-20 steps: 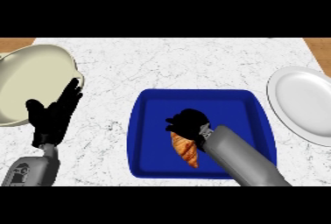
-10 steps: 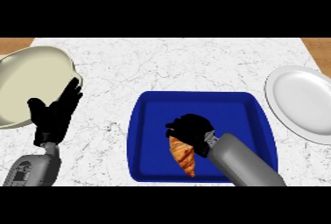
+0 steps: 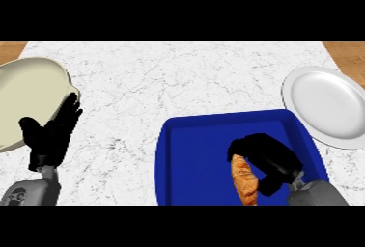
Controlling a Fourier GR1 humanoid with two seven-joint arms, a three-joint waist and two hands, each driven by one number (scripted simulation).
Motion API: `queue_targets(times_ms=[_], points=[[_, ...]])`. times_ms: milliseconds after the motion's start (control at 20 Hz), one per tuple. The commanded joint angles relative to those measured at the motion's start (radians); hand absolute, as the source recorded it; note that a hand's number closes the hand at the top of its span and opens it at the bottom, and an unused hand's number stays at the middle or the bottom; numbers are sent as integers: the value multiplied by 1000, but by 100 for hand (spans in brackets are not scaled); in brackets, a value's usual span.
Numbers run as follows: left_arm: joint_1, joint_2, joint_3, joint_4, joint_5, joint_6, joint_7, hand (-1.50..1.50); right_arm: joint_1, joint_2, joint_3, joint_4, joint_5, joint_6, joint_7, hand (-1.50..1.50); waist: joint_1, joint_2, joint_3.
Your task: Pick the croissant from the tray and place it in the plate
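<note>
An orange-brown croissant (image 3: pixel 245 182) lies in the blue tray (image 3: pixel 200 154) near the lower edge of the head view. My right hand (image 3: pixel 267 160) sits over its right side with fingers curled round it, hiding part of the pastry. The white plate (image 3: pixel 329 106) lies on the counter beyond the tray's right corner, apart from the hand. At the left, my left hand (image 3: pixel 51 136) rests open with fingers up, in front of a cream bowl.
A large cream bowl (image 3: pixel 25 106) stands at the left edge of the marble counter (image 3: pixel 178 82). Wooden floor shows at the top corners beyond the counter's far edge.
The tray has moved on the counter, so it and the croissant now sit lower and to the right. My right hand has curled closer round the croissant. The left hand has kept its pose.
</note>
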Motion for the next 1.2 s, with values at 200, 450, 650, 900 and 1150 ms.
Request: queue_targets(times_ms=[200, 450, 650, 900, 1150], points=[[25, 1, 4, -12, 6, -10, -9, 0, 146, -44, -337, -341, -182, -233, -33, 150, 1, 3, -1], [-42, 14, 26, 67, 15, -39, -45, 0, 259, -24, -497, -421, -285, -250, 28, 150, 34, 16, -2], [-44, -15, -15, 30, -16, -28, -7, 0, 244, -27, -611, -372, -394, -199, 47, 150, 55, 17, -1], [-43, -23, -23, 18, -29, -27, -5, 0, 131, -136, -788, -94, -510, -146, -50, 150, 64, 18, -1], [-43, -73, -49, 18, -57, 2, -16, 0, -32, -203, -814, 167, -484, -157, -89, 150, 69, 19, -1]])
